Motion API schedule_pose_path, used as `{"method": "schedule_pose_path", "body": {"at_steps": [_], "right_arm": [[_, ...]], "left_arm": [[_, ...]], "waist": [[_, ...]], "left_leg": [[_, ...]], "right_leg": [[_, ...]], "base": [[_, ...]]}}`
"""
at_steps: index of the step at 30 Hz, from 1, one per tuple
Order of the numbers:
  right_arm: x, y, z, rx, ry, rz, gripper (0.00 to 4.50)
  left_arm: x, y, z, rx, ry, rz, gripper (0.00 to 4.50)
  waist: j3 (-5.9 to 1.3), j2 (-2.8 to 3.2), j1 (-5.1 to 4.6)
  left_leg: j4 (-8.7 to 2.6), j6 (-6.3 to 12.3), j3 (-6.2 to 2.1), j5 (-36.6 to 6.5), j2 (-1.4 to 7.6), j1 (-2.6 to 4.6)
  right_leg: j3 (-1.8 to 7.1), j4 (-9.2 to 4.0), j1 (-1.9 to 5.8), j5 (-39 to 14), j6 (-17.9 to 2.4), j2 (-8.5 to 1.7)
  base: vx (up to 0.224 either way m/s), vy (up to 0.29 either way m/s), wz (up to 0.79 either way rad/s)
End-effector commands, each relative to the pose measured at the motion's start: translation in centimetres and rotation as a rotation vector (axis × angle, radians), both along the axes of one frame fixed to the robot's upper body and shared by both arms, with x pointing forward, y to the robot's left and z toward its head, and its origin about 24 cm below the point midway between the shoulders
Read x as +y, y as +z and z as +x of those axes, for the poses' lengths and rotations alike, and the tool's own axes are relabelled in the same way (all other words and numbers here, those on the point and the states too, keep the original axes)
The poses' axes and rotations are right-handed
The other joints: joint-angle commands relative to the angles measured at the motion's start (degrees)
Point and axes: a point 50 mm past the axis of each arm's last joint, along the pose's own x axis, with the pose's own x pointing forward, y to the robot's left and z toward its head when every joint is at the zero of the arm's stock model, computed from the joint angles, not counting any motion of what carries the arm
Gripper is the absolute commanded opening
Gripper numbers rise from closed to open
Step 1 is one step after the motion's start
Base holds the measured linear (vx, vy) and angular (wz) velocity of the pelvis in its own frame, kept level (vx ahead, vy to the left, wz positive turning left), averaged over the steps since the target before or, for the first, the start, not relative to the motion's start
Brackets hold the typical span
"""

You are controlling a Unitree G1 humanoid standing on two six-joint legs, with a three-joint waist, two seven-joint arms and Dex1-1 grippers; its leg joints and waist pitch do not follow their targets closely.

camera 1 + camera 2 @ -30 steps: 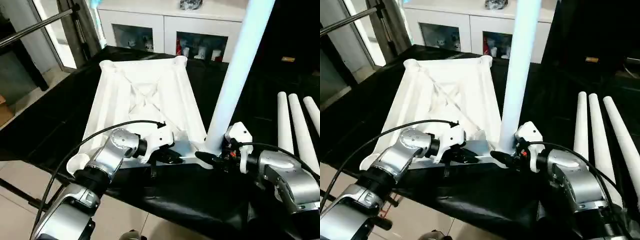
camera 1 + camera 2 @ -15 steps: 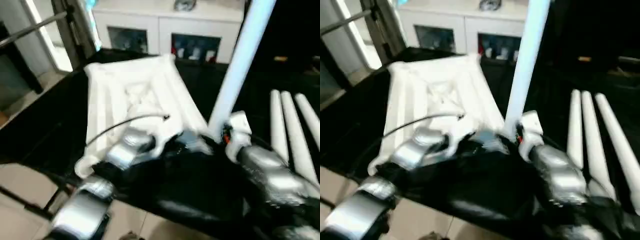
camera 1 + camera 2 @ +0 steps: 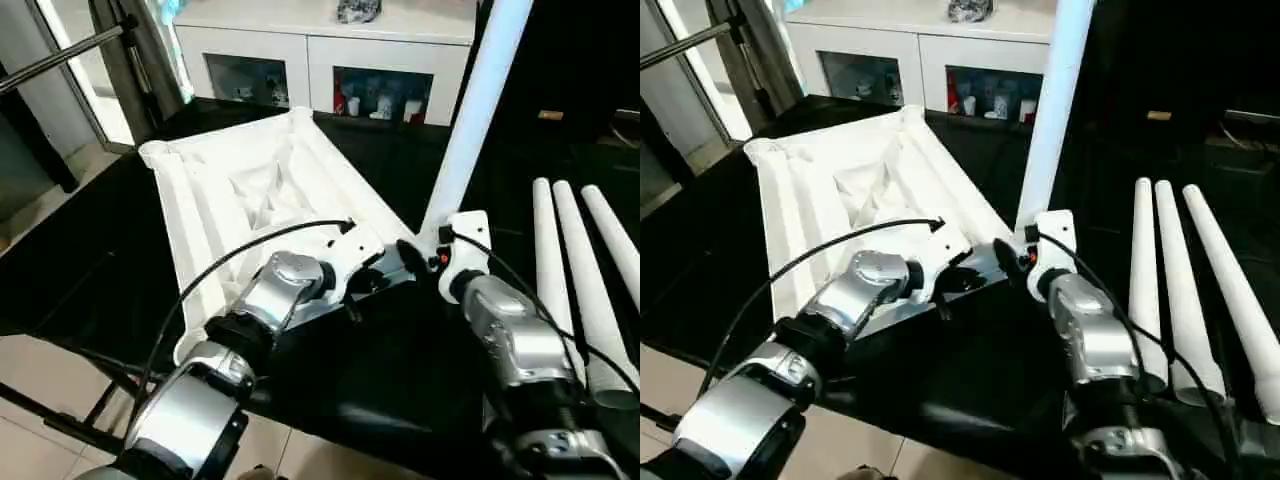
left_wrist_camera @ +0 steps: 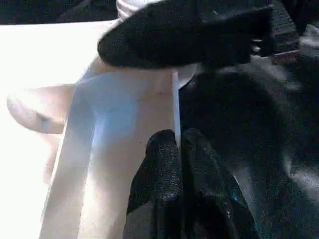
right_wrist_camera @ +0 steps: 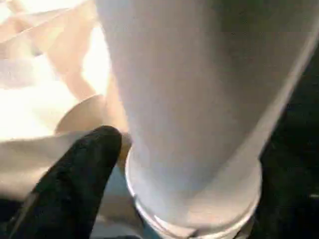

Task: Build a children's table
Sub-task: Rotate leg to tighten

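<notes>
This looks like a room inside a home or a showroom-like test room, not a factory. The landmark is a white cabinet [image 3: 330, 60] with glass doors; small bottles and figures [image 3: 378, 103] stand behind the glass, and a dark object [image 3: 358, 10] lies on its top. In front of the cabinet stands a work table with a black cover [image 3: 400, 360]. To the left of the cabinet there is a pale tiled floor [image 3: 40, 440], a metal bar [image 3: 60, 60] and a dark curtain [image 3: 135, 50].

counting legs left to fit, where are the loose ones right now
In the left eye view, three loose legs lie side by side on the black surface at the right, beyond the right arm.
</notes>
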Motion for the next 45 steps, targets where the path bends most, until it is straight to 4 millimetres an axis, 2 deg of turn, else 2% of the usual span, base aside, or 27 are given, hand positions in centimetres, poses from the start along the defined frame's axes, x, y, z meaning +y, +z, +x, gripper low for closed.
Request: {"method": "schedule_pose_path", "body": {"at_steps": [1,2,3,7,10,12,17,23,27,31,32,33,36,37,38,40,41,42,43,45], "right_arm": [[1.6,-0.4,-1.0,0.035,0.182,0.027,3.93],[1.2,-0.2,-1.2,0.029,0.219,0.018,3.93],[0.9,0.0,-1.4,0.025,0.247,0.011,3.93],[-0.6,0.6,-3.0,0.039,0.429,-0.043,3.93],[-1.2,0.9,-3.5,0.048,0.482,-0.054,3.93],[-1.8,1.1,-4.2,0.064,0.551,-0.059,3.93],[-2.1,1.2,-4.7,0.077,0.588,-0.049,3.49],[-1.4,1.1,-5.0,0.084,0.61,-0.013,3.01],[-0.8,0.6,-4.8,0.082,0.558,0.006,2.84],[-0.6,-1.1,-2.8,0.094,0.246,-0.018,2.78],[-0.5,-1.6,-2.3,0.108,0.16,-0.021,2.77],[-0.4,-2.2,-1.9,0.128,0.071,-0.023,2.77],[0.0,-2.8,-1.5,0.156,-0.021,-0.041,2.76],[0.3,-3.0,-1.1,0.165,-0.074,-0.029,2.76],[1.1,-3.1,-0.5,0.166,-0.12,-0.013,2.76],[1.5,-3.0,-0.3,0.16,-0.122,-0.013,2.76],[2.6,-2.5,0.1,0.123,-0.074,0.0,2.76],[2.9,-2.4,0.1,0.117,-0.063,0.011,2.76],[3.1,-2.2,0.2,0.111,-0.054,0.023,3.11],[3.3,-1.7,0.3,0.088,-0.014,0.045,3.45]], "left_arm": [[-1.0,1.5,-0.7,-0.062,-0.145,-0.086,0.0],[-0.7,1.4,-0.9,-0.062,-0.169,-0.085,0.0],[-0.4,1.4,-1.0,-0.061,-0.187,-0.084,0.0],[1.4,1.2,-1.5,-0.043,-0.255,-0.073,0.0],[2.1,1.3,-1.7,-0.043,-0.292,-0.072,0.0],[3.1,1.4,-2.1,-0.035,-0.346,-0.054,0.0],[3.9,1.5,-2.5,-0.026,-0.387,-0.041,0.0],[3.9,1.5,-2.6,-0.023,-0.39,-0.046,0.0],[3.4,1.4,-2.2,-0.023,-0.332,-0.053,0.0],[2.1,1.5,-0.5,-0.044,-0.15,-0.044,0.0],[1.6,1.5,-0.1,-0.05,-0.096,-0.039,0.0],[1.1,1.6,0.4,-0.057,-0.038,-0.032,0.0],[0.3,1.8,1.1,-0.064,0.055,-0.034,0.0],[-0.2,2.0,1.3,-0.064,0.089,-0.046,0.0],[-1.0,2.3,1.4,-0.073,0.115,-0.058,0.0],[-1.3,2.4,1.4,-0.079,0.112,-0.064,0.0],[-2.1,2.5,1.2,-0.084,0.085,-0.082,0.0],[-2.3,2.5,1.1,-0.085,0.078,-0.085,0.0],[-2.5,2.5,1.0,-0.089,0.064,-0.09,0.0],[-2.6,2.5,0.6,-0.095,0.007,-0.102,0.0]], "waist": [[-3.77,-1.11,0.43],[-3.84,-1.14,0.64],[-3.8,-1.03,0.69],[-3.77,-1.05,1.09],[-3.61,-1.01,1.62],[-3.65,-1.05,1.8],[-3.82,-0.92,2.11],[-3.8,-0.91,2.26],[-3.77,-0.88,2.17],[-3.59,-0.99,1.62],[-3.52,-0.94,1.13],[-3.55,-1.01,1.06],[-3.49,-0.96,0.63],[-3.55,-0.6,0.53],[-3.61,-0.56,0.44],[-3.72,-0.72,0.15],[-3.79,-0.73,0.11],[-3.84,-0.73,0.12],[-3.91,-0.76,0.19],[-3.96,-0.85,0.24]], "left_leg": [[-3.89,4.6,-1.42,-9.5,2.94,-0.11],[-3.85,4.97,-1.47,-9.4,3.07,-0.07],[-3.78,5.57,-1.36,-9.4,3.18,0.02],[-3.67,6.12,-1.24,-8.9,3.3,-0.1],[-3.82,5.51,-1.21,-10.7,3.43,0.08],[-3.88,5.23,-1.3,-10.7,3.47,0.15],[-3.77,5.17,-1.28,-9.8,3.59,0.09],[-3.77,4.75,-1.32,-9.5,3.48,-0.02],[-3.85,4.26,-1.36,-10.0,3.42,0.06],[-3.99,3.03,-1.32,-10.8,3.07,0.09],[-4.13,1.56,-1.43,-11.8,2.8,0.39],[-4.12,1.37,-1.51,-11.8,2.74,0.29],[-4.06,1.77,-1.39,-12.0,2.65,0.47],[-4.07,1.9,-1.47,-11.7,2.64,0.44],[-4.04,2.03,-1.45,-11.5,2.54,0.29],[-4.11,1.95,-1.59,-11.2,2.58,0.06],[-3.95,2.63,-1.47,-10.7,2.63,-0.01],[-3.9,2.88,-1.44,-10.3,2.54,-0.14],[-3.89,3.27,-1.44,-9.8,2.63,-0.01],[-3.79,3.98,-1.39,-9.0,2.72,-0.09]], "right_leg": [[3.25,-5.23,3.55,-14.7,-9.1,-5.15],[3.22,-5.14,3.68,-14.2,-9.2,-5.24],[3.33,-5.13,3.47,-13.6,-9.3,-5.15],[3.35,-4.98,3.41,-13.2,-9.6,-5.09],[3.35,-5.37,3.12,-17.4,-8.8,-5.15],[3.33,-5.38,3.1,-17.8,-8.6,-5.19],[3.34,-4.96,2.96,-14.9,-9.7,-5.12],[3.29,-5.03,3.03,-15.4,-9.3,-5.14],[3.23,-5.12,2.95,-16.2,-9.1,-5.14],[3.12,-5.51,2.89,-18.9,-8.4,-5.03],[2.89,-5.81,2.75,-21.5,-7.9,-5.02],[2.88,-5.86,2.97,-22.1,-7.5,-5.11],[2.97,-6.25,2.8,-22.9,-6.7,-5.02],[3.05,-6.14,2.84,-22.1,-6.9,-5.06],[3.0,-6.17,2.93,-21.4,-6.9,-4.98],[2.93,-5.9,3.16,-19.6,-7.3,-4.96],[3.05,-5.7,3.19,-17.3,-7.9,-5.02],[3.03,-5.65,3.31,-16.5,-8.0,-5.0],[3.07,-5.46,3.34,-15.0,-8.4,-4.95],[3.15,-5.2,3.43,-12.8,-9.2,-5.03]], "base": [[0.0,0.0,0.0],[0.0,0.0,0.0],[0.0,0.0,0.0],[0.0,0.0,0.0],[0.0,0.0,0.0],[0.0,0.0,0.0],[0.0,0.0,0.0],[0.0,0.0,0.0],[0.0,0.0,0.0],[0.0,0.0,0.0],[0.0,0.0,0.0],[0.0,0.0,0.0],[0.0,0.0,0.0],[0.0,0.0,0.0],[0.0,0.0,0.0],[0.0,0.0,0.0],[0.0,0.0,0.0],[0.0,0.0,0.0],[0.0,0.0,0.0],[0.0,0.0,0.0]]}}
